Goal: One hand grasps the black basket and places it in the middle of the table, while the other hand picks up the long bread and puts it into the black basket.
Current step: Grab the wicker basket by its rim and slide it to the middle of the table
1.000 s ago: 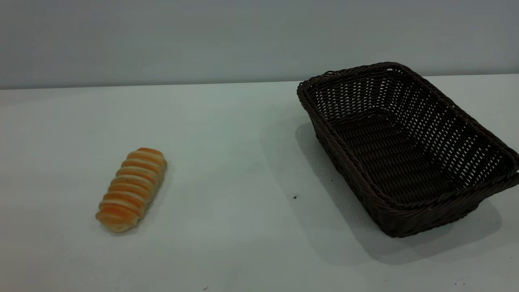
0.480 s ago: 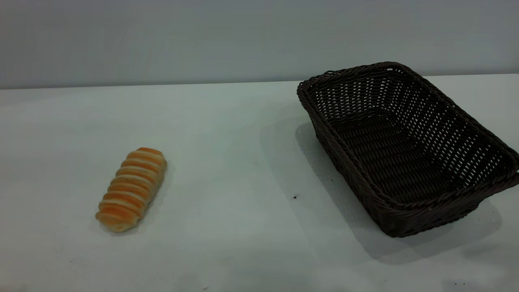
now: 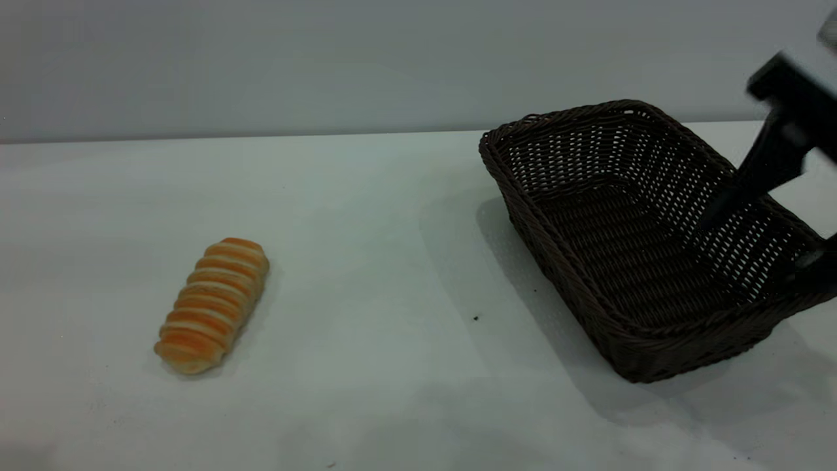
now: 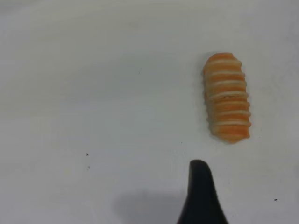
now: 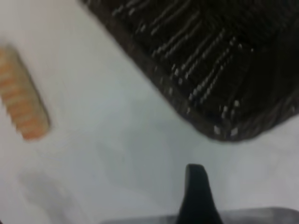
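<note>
Pale grey-white table [image 3: 366,216] under a plain grey wall [image 3: 261,59], black basket [image 3: 644,330] empty at right, long bread [image 3: 212,305] well apart at left.

From outside, right gripper [image 3: 762,226] entering over the basket's right rim, both fingers still above it, spread apart, not touching. Left wrist view alone: a single dark fingertip [image 4: 200,193] of the left gripper above bare table near the bread [image 4: 226,97]; spread impossible to tell. Right wrist view: blurred basket corner [image 5: 224,121], bread [image 5: 21,102] far off.
</note>
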